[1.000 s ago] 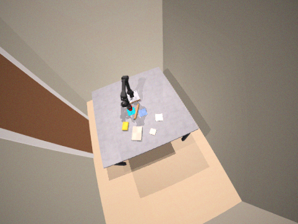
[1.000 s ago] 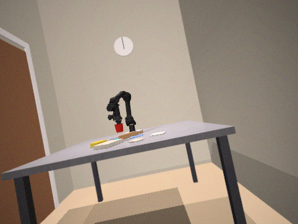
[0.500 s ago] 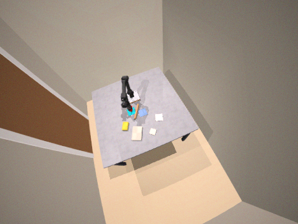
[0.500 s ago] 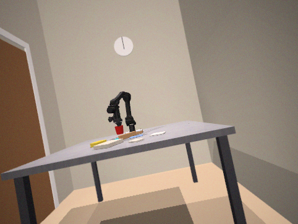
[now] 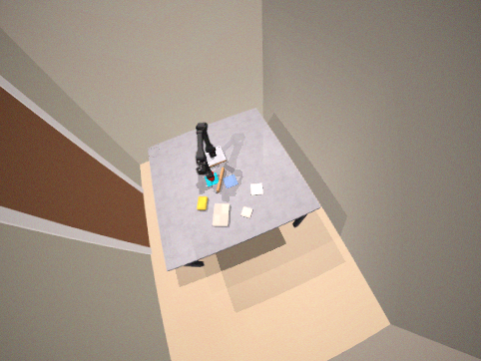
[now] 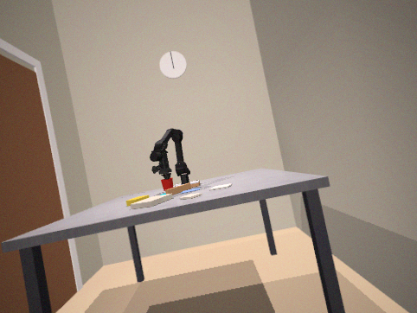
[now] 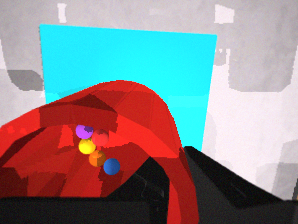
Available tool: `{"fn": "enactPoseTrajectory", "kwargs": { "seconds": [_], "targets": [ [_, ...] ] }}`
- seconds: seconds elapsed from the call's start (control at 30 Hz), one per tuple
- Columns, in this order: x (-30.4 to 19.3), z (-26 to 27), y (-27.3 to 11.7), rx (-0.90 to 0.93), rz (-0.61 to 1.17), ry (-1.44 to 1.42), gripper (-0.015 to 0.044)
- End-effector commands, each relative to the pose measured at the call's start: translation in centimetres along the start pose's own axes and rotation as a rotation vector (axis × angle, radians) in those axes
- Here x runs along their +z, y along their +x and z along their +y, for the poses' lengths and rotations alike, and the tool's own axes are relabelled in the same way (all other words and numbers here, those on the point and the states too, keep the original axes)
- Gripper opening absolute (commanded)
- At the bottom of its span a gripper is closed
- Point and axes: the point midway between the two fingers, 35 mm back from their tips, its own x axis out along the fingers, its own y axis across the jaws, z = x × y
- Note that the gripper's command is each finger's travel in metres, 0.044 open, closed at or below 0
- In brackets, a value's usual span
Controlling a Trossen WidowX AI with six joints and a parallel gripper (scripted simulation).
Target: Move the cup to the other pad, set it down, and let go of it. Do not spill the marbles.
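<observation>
The grey table (image 5: 279, 165) carries the black arm (image 6: 170, 149) near its far edge. Its gripper (image 7: 172, 192) is clamped on the red cup's (image 7: 95, 140) rim, above the cyan pad (image 7: 130, 65). Five marbles (image 7: 97, 150) sit inside.

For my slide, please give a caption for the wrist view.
Gripper holding the red cup with five marbles above the cyan pad.
</observation>
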Motion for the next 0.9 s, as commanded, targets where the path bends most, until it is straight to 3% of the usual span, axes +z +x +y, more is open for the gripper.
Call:
{"fn": "enactPoseTrajectory", "kwargs": {
  "seconds": [0.0,0.8,0.87],
  "targets": [
    [-0.1,-0.1,0.7,-0.004,0.006,-0.004,0.0000],
    [0.0,-0.2,1.5,-0.002,0.001,0.000,0.0000],
    [0.0,-0.2,1.5,-0.002,0.001,0.000,0.0053]
  ]
}}
